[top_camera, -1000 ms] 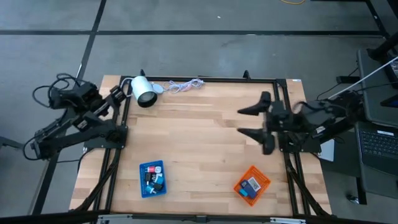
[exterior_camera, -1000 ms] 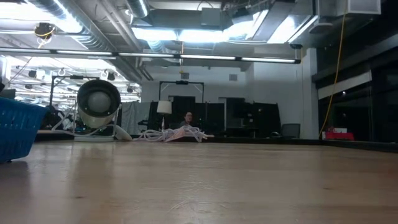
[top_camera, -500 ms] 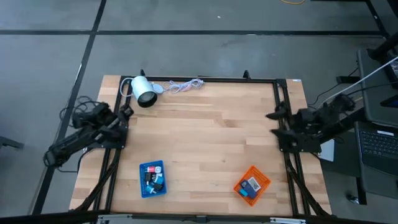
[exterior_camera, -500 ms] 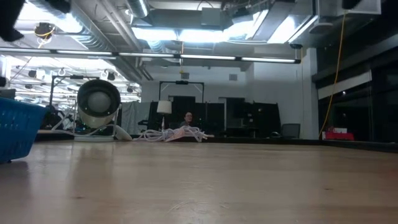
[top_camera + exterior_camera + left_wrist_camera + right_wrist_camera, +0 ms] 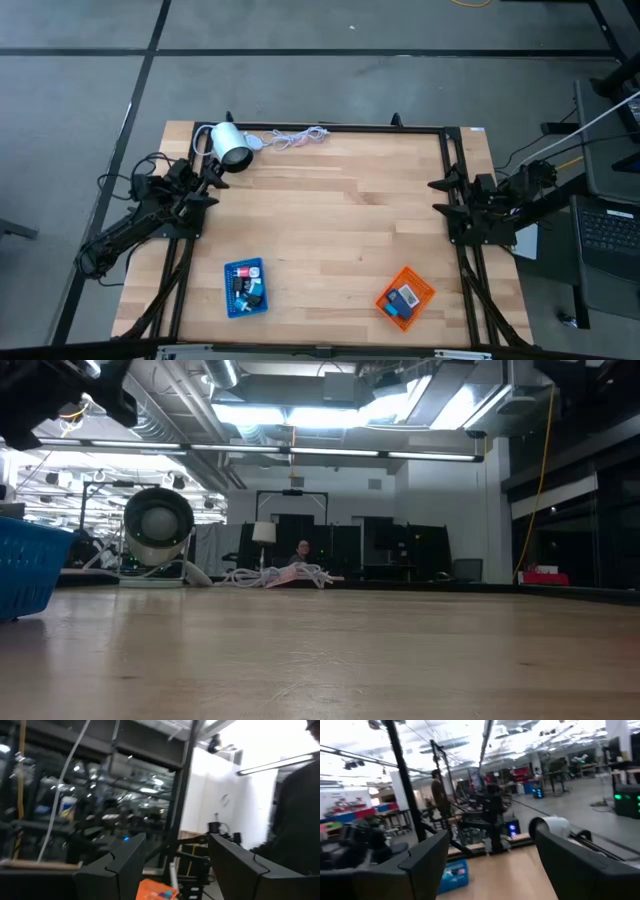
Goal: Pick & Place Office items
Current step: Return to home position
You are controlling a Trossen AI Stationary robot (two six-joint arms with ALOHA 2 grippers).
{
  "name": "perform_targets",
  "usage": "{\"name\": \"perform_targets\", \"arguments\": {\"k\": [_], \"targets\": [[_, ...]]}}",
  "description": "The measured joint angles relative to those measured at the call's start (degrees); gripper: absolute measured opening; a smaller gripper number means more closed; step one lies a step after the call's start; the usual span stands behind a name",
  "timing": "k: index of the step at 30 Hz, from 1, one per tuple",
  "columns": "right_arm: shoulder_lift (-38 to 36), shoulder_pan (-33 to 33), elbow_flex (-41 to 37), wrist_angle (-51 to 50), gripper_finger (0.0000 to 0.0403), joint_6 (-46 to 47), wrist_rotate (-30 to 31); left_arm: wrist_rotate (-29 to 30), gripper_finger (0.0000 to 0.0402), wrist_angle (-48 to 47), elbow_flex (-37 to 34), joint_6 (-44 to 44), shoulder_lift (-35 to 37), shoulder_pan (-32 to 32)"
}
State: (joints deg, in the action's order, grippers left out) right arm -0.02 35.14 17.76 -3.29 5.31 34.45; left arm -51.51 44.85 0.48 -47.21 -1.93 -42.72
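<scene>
Two arms sit at the side edges of the surface [image 5: 330, 220], one per side. The left hand [image 5: 207, 178] is at the left edge, close to the one white lamp [image 5: 232, 146] in the far left corner. The right hand [image 5: 441, 197] is at the right edge. Both hands have their fingers apart. Two trays stand near: one blue tray [image 5: 229, 272] at left holds the small mixed office items [image 5: 246, 290], and one orange tray [image 5: 424, 289] at right holds blue pieces [image 5: 402, 297]. Exact piece counts cannot be told.
</scene>
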Motion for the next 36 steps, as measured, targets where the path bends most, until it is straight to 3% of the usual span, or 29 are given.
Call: {"name": "perform_targets", "arguments": {"k": [7, 13, 20, 25, 30, 36], "targets": [[-0.01, 0.02, 0.11, -3.69, 0.0302, 0.05, 1.06, -0.11, 0.021, -4.54, 0.0, 4.63, -0.01, -3.26], [-0.01, 0.0, 0.11, -9.64, 0.0302, 1.72, 2.52, 0.96, 0.021, -15.2, 0.0, 10.64, -0.01, -5.25], [-0.01, 0.01, 0.08, -23.27, 0.0302, 10.68, 3.6, 3.11, 0.021, -27.39, 0.01, 18.28, -0.03, -6.78], [-0.01, 0.0, 0.07, -24.6, 0.0302, 11.0, 3.88, 3.79, 0.021, -32.75, -0.01, 23.07, -0.03, -7.53], [-0.01, 0.0, -2.27, -26.72, 0.0302, 18.71, 5.85, 5.87, 0.021, -41.01, -0.01, 27.33, -0.06, -8.64], [-0.01, 0.02, -4.86, -28.91, 0.0302, 24.31, 5.63, 5.95, 0.021, -40.84, -0.01, 31.29, -0.08, -8.83]]}}
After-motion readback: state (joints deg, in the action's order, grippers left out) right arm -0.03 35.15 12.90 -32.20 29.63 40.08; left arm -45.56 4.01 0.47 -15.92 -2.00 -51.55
